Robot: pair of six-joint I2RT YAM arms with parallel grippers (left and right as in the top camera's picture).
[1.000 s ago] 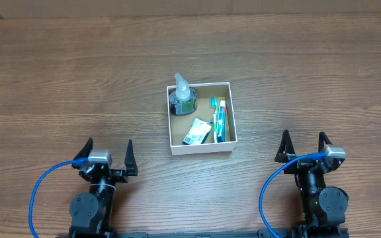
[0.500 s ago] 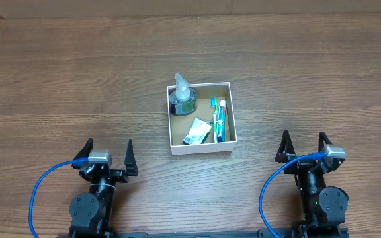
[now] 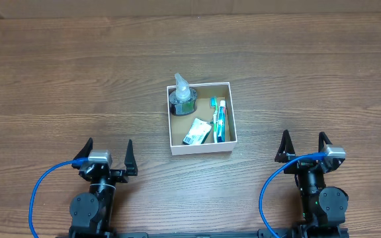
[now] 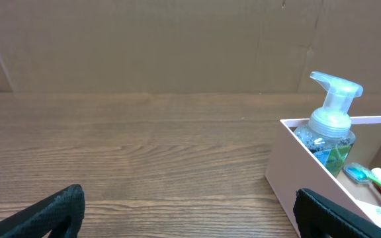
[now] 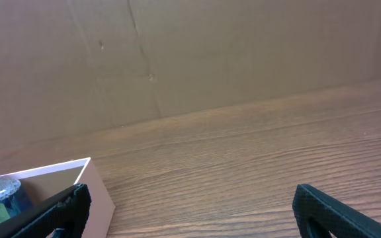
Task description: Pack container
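A brown wood-grain worktop [image 3: 58,79] fills my overhead frame, and a plain tan cardboard wall [image 4: 144,46] backs it in both wrist views. The shallow square cardboard container with white walls [image 3: 201,149] sits just right of centre. It holds a clear pump bottle [image 3: 181,94], a green-and-white packet [image 3: 196,131] and a toothbrush [image 3: 221,120]. The jaws of the left arm [image 3: 92,198], lower left, and the right arm [image 3: 319,198], lower right, stand spread and empty, well apart from it.

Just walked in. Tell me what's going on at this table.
Nothing is being handled right now. Both arms sit back on their own side of the table, the left tool and right tool open and empty, apart from the container. The container already holds a pump bottle, a green-and-white packet and a toothbrush along its right side.
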